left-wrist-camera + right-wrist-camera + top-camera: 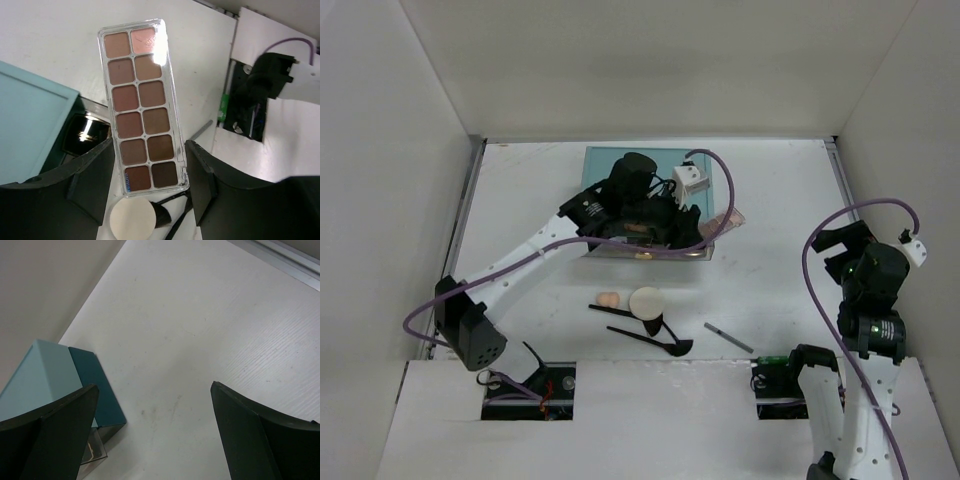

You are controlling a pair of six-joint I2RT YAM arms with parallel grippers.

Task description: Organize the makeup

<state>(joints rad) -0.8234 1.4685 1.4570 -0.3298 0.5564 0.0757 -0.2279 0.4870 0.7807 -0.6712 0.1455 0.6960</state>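
My left gripper (150,152) is shut on a clear palette (142,105) of brown and pink shades, a finger on each long edge, and holds it in the air. In the top view this gripper (665,215) is over the front of the teal drawer box (610,165), and the palette's end (725,222) pokes out to the right. On the table in front of the box lie a peach sponge (608,298), a round cream puff (646,300), black brushes (655,338) and a grey pencil (728,337). The puff (132,220) and a brush (170,212) show below the palette. My right gripper (845,245) is open and empty.
The teal box (30,125) fills the left of the left wrist view, with a shiny dark opening (85,132) beside it. The right wrist view shows the box's corner (50,375) and bare white table (200,330) between its open fingers. White walls enclose the table.
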